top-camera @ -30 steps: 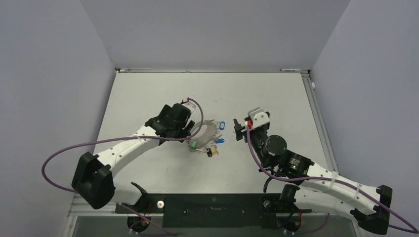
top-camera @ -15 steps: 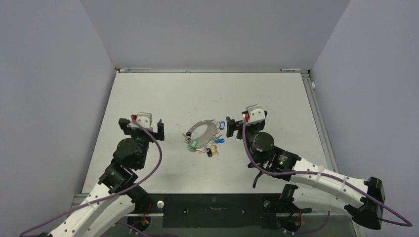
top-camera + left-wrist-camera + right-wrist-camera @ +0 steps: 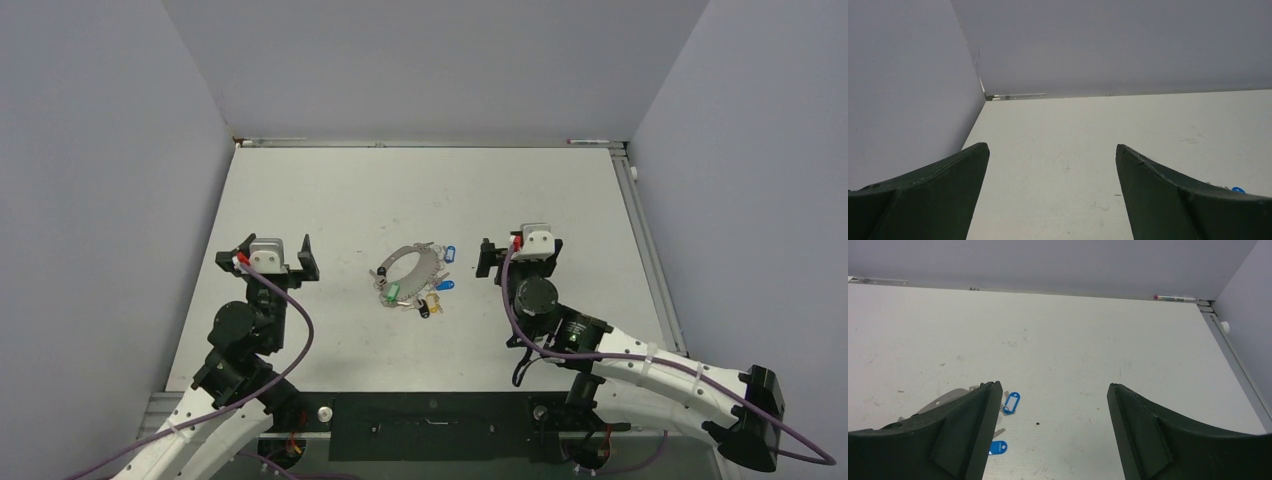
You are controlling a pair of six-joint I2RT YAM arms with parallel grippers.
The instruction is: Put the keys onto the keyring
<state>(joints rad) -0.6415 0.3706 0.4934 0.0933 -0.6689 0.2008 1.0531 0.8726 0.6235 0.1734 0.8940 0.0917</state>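
Note:
The keyring [image 3: 410,262], a thin silver oval loop, lies flat at the table's middle. The keys [image 3: 415,295] lie clustered at its near and right sides: a green head [image 3: 393,293], a yellowish one [image 3: 433,298], a black one [image 3: 424,310] and two blue tags [image 3: 450,253]. My left gripper [image 3: 266,265] is open and empty, well left of the ring; its wrist view [image 3: 1052,150] shows bare table and a blue speck [image 3: 1238,189]. My right gripper [image 3: 517,258] is open and empty, right of the keys. Its wrist view [image 3: 1050,387] shows two blue tags [image 3: 1011,402] and part of the ring [image 3: 943,400].
A pen [image 3: 1174,298] lies along the table's far edge at the right, also in the top view [image 3: 590,142]. Grey walls close the table at left, back and right. A metal rail [image 3: 640,230] runs along the right edge.
My left arm has pulled away from the keyring, back and to the left, with its gripper open. My right gripper moved toward the keys, then drew back right. The ring and keys stay put.

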